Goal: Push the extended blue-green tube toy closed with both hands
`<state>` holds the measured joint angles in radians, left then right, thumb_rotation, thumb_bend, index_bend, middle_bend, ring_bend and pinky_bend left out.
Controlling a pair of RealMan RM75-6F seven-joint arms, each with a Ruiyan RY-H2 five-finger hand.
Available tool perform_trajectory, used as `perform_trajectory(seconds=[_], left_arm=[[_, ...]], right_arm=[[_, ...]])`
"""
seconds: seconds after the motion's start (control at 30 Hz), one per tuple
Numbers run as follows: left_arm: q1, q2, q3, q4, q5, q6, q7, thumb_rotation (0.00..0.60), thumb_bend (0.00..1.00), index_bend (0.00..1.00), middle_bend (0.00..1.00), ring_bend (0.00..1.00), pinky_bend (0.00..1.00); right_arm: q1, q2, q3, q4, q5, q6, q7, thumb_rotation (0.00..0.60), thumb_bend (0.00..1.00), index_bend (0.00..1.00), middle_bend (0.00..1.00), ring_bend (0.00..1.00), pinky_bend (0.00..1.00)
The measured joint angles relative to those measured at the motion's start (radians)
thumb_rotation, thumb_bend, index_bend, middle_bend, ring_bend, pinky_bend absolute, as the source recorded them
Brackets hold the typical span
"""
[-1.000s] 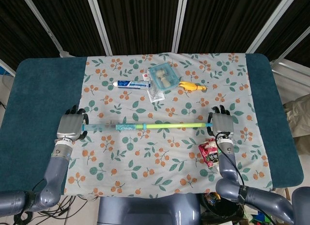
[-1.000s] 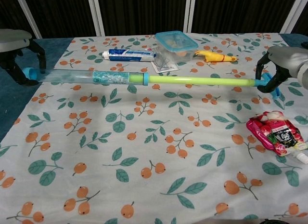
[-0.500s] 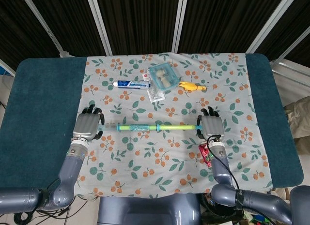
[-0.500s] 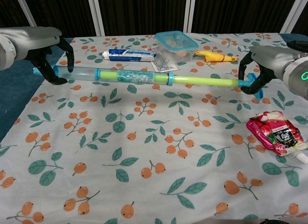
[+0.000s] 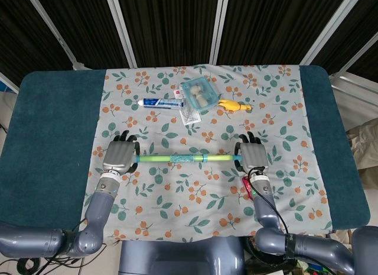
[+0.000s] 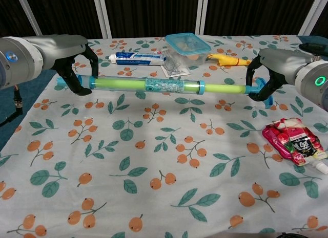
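Observation:
The blue-green tube toy (image 5: 186,159) (image 6: 154,86) lies crosswise between my two hands, a little above the floral cloth (image 6: 154,161). Its clear blue barrel is mostly filled by the green rod, and only a short length of rod (image 6: 225,88) shows on the right. My left hand (image 5: 121,155) (image 6: 77,69) curls its fingers around the barrel's left end. At the other end, my right hand (image 5: 253,155) (image 6: 266,77) grips the blue handle.
At the back of the cloth lie a toothpaste tube (image 5: 160,102) (image 6: 136,58), a clear lidded box (image 5: 199,93) (image 6: 187,44), a small plastic packet (image 5: 190,114) and a yellow rubber chicken (image 5: 233,107) (image 6: 228,60). A red pouch (image 5: 248,185) (image 6: 293,139) lies just below my right hand.
Both hands have moved inward toward each other. The green rod has slid far into the barrel, so the toy is much shorter than a second ago.

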<state>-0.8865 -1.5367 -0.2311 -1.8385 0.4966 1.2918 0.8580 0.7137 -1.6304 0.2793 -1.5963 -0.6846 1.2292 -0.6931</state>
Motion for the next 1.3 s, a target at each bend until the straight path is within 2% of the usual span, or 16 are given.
perform_trajectory(seconds=[1.3], left_arm=[[-0.052,-0.092,-0.019,0.027,-0.025,0.027,0.04,0.6,0.32,0.55,0.21,0.05,0.18]], right_arm=[[0.001,-0.006,-0.019,-0.039,-0.007,0.024,-0.013,0.6,0.38,0.68,0.15,0.06,0.15]])
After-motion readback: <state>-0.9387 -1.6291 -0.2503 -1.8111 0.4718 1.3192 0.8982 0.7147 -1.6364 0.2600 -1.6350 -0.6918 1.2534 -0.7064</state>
